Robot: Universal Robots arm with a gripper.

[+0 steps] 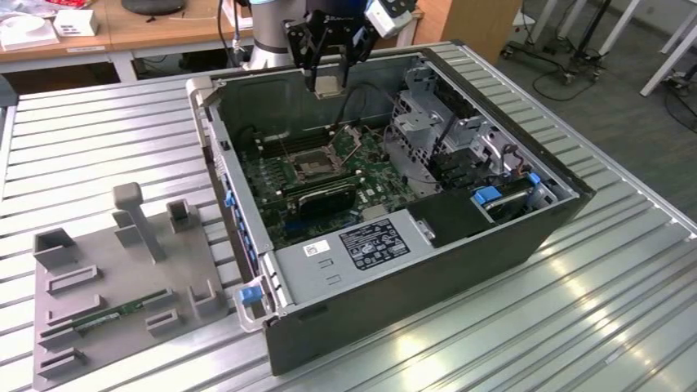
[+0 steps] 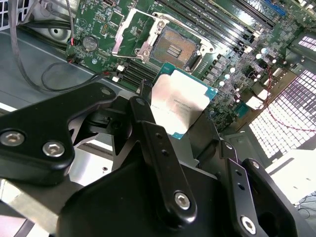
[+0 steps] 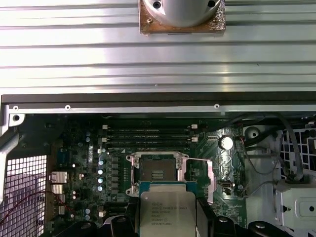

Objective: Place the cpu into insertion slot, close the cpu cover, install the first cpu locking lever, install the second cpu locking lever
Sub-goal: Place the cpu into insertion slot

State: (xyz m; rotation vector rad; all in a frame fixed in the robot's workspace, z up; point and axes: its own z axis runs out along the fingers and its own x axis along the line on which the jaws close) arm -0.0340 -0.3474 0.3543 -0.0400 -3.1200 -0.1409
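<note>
In the exterior view the jaws hung high over the open computer case [image 1: 458, 302], with the insertion slot [image 1: 312, 166] bare on the green motherboard [image 1: 277, 208] below. In the second wrist view they were clamped on two opposite edges of the cpu [image 2: 180, 106], and the cpu cover [image 2: 131, 34] lay swung clear beside the slot. In the first wrist view the chip looked square to the slot; the step probably wanted it held level, centred, then lowered straight without sliding across the contacts.
</note>
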